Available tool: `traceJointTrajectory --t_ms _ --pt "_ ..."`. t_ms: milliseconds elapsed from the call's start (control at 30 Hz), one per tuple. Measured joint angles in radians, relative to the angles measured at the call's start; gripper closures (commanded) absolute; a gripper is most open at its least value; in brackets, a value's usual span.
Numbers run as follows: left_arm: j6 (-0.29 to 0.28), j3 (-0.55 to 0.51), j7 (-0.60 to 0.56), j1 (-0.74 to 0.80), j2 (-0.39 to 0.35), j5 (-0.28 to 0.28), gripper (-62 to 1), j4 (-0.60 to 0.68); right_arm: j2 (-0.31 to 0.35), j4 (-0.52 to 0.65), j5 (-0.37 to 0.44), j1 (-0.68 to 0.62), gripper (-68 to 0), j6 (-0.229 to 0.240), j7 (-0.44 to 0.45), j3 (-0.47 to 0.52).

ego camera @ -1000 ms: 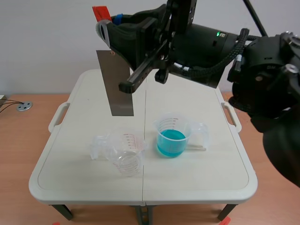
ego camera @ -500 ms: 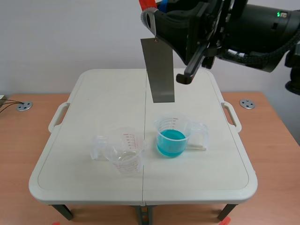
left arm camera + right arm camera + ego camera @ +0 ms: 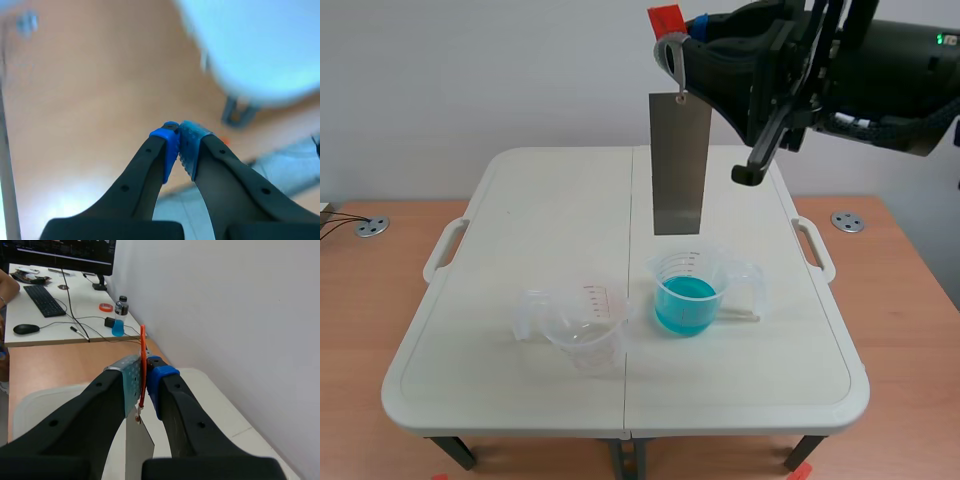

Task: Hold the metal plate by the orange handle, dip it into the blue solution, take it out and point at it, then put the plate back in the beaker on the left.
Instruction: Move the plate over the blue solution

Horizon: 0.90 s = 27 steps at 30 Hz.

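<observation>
One metal plate (image 3: 680, 165) hangs under right claw (image 3: 144, 372), clamped on orange handle (image 3: 143, 340); left claw (image 3: 179, 136) pinched together.

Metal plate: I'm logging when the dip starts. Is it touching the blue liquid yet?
Apart. The scene view shows the metal plate hanging from the right claw, its lower edge clear above the blue liquid.

The plate (image 3: 680, 165) looks matt metal, the empty beaker (image 3: 582, 335) clear plastic, the table (image 3: 520, 230) perhaps plastic.
</observation>
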Motion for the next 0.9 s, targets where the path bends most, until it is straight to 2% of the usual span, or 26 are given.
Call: traceJointTrajectory --t_ms 100,167,233,567,800,900 --pt "-0.003 0.002 -0.038 -0.003 -0.002 0.0 -2.7 0.067 0.0 -0.017 0.0 0.005 -1.3 -0.001 0.011 0.0" --pt "-0.025 0.002 -0.07 -0.002 -0.002 0.001 -2.7 0.109 0.004 -0.018 0.0 0.005 -1.3 0.0 0.026 0.0" --pt "-0.083 0.003 -0.082 -0.011 -0.002 0.001 -2.7 0.143 0.014 -0.018 0.0 0.006 -1.3 0.0 0.04 0.0" --pt "-0.213 0.113 -0.077 -0.192 0.005 0.002 -2.7 0.194 0.022 -0.018 0.0 0.007 -1.3 0.0 0.041 0.017" --pt "-0.3 0.236 -0.006 -0.344 0.072 0.005 -2.7 0.193 0.022 -0.018 0.0 0.007 -1.3 0.0 0.041 0.025" --pt "-0.313 0.29 0.018 -0.399 0.118 0.047 -2.7 0.193 0.022 -0.018 0.0 0.007 -1.3 0.0 0.041 0.025"
